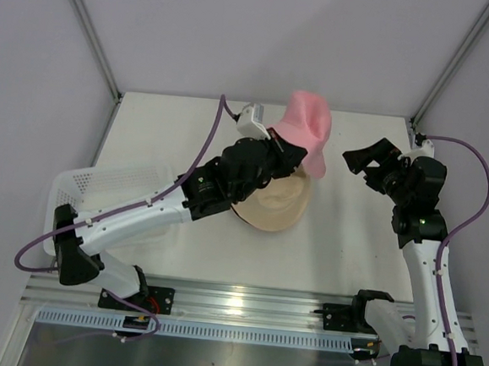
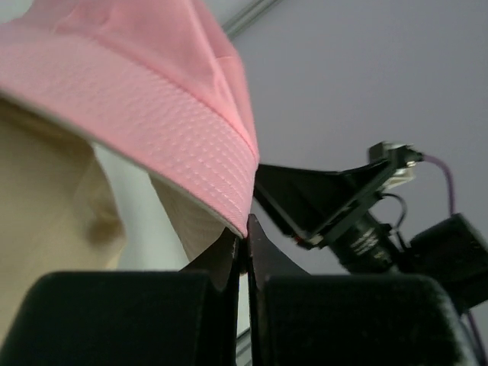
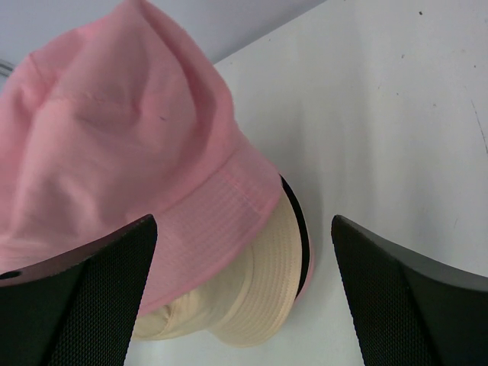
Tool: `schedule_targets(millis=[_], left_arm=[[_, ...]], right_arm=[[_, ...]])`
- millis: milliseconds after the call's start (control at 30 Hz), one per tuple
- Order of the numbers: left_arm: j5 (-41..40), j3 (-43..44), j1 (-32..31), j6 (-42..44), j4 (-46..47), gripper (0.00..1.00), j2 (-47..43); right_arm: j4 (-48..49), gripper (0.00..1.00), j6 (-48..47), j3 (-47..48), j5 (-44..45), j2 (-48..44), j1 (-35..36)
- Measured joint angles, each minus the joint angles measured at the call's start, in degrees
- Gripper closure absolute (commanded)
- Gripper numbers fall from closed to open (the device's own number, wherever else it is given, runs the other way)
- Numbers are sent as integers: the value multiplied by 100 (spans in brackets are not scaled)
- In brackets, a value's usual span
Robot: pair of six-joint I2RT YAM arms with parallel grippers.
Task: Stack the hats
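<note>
Lowering slowly is what we judge this step needs. Nearest us, the beige hat [image 1: 278, 204], soft and ribbed, lies flat on the white counter [image 1: 341, 241], with a black hat [image 3: 303, 229] showing only as an edge beneath. Just beyond, our left end effector [image 2: 242, 229] is clenched on the stitched brim of the pink hat [image 1: 306, 128], whose floppy crown sags. We'd centre it before releasing. The right end effector [image 1: 363, 161] gapes wide, grasping nothing.
</note>
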Motion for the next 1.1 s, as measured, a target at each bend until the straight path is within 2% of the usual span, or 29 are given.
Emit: schedule_targets(millis=[300,567,767,933,1100], left_arm=[[-181,-1399,-61,-811,-168,99,-409],[-531,-2074,-70,-1287,-579,99,-1849],[-817,-2898,-57,-1694,-713,98,-2747],[-789,-3429,-50,-1786,-678,99,-2918],[-431,-3989,-44,-1637,-256,99,-2820]], right_arm=[[153,1,68,-76,-111,31,0],[446,1,173,-166,-297,378,0],[638,1,177,-168,-426,614,2],[763,1,175,-168,-457,778,42],[894,1,173,-168,-479,1080,168]])
